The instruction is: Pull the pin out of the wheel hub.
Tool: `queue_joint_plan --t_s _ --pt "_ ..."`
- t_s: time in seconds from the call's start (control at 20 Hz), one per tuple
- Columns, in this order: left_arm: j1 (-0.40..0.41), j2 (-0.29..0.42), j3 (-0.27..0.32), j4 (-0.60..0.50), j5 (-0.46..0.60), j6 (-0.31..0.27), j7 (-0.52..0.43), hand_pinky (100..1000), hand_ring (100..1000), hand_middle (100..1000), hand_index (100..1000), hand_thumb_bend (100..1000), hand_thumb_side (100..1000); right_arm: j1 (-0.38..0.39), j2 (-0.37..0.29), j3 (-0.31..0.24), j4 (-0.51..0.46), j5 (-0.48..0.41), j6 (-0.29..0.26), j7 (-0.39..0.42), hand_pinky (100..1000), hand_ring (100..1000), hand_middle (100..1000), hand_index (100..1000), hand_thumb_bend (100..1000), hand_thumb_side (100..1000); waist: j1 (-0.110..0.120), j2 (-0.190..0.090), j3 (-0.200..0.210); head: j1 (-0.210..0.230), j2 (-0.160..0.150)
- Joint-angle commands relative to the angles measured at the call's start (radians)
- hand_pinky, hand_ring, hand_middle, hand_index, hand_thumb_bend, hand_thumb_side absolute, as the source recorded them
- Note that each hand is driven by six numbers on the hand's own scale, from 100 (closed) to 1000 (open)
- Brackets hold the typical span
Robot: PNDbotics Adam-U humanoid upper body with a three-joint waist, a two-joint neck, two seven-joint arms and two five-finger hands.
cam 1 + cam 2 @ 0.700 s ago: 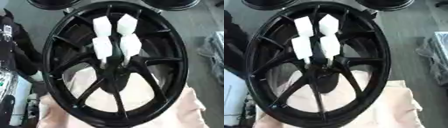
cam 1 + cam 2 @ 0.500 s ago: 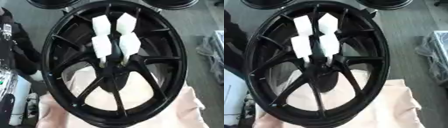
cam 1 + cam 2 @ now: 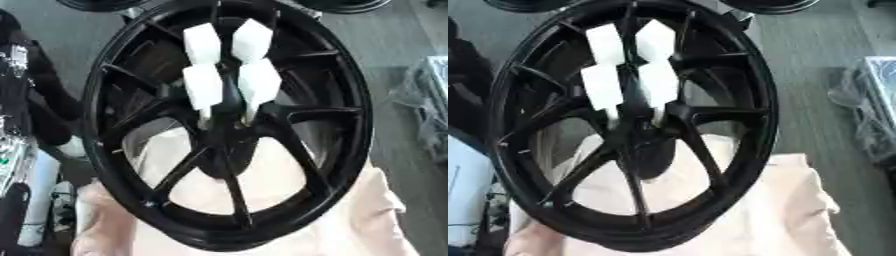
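A large black wheel hub [image 3: 229,125] stands on pale cloth [image 3: 350,220]. Four white block-shaped pins [image 3: 203,86] cluster at twelve o'clock above its centre, stems seated in the middle. They look light and rigid (likely smooth); grasp a block's sides. Open room lies above. Neither hand shows.
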Motion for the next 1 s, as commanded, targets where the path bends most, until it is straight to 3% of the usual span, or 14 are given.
queue_joint_plan --t_s 0.05,0.35,0.55,0.65,1.0 --pt "-0.005 0.03 0.007 -0.011 -0.003 -0.001 0.001 625 792 677 743 315 656 -0.026 0.009 0.013 -0.006 0.013 -0.027 0.039 843 777 757 826 100 552 0.001 -0.028 0.003 -0.002 0.005" --pt "-0.009 0.029 0.002 -0.011 -0.001 0.001 -0.003 625 793 678 743 314 658 -0.022 0.018 0.039 -0.107 -0.006 -0.023 0.036 810 737 739 821 100 444 0.001 -0.025 0.008 -0.003 0.005" --pt "-0.009 0.03 0.0 -0.009 -0.002 0.002 -0.006 626 794 678 742 314 659 -0.021 0.023 0.045 -0.147 0.051 0.02 -0.007 731 615 691 818 100 347 -0.001 -0.027 0.007 -0.005 0.001" --pt "-0.009 0.031 0.0 -0.009 -0.002 0.002 -0.006 626 794 677 741 315 660 -0.014 0.025 0.051 -0.163 0.096 0.042 -0.015 716 603 695 818 100 330 -0.003 -0.027 0.007 -0.004 0.001" --pt "-0.012 0.031 -0.003 -0.006 0.0 0.003 -0.01 626 795 677 739 314 662 0.004 0.038 0.071 -0.195 0.159 0.105 0.011 724 636 728 811 100 413 -0.005 -0.027 0.011 0.0 0.003"
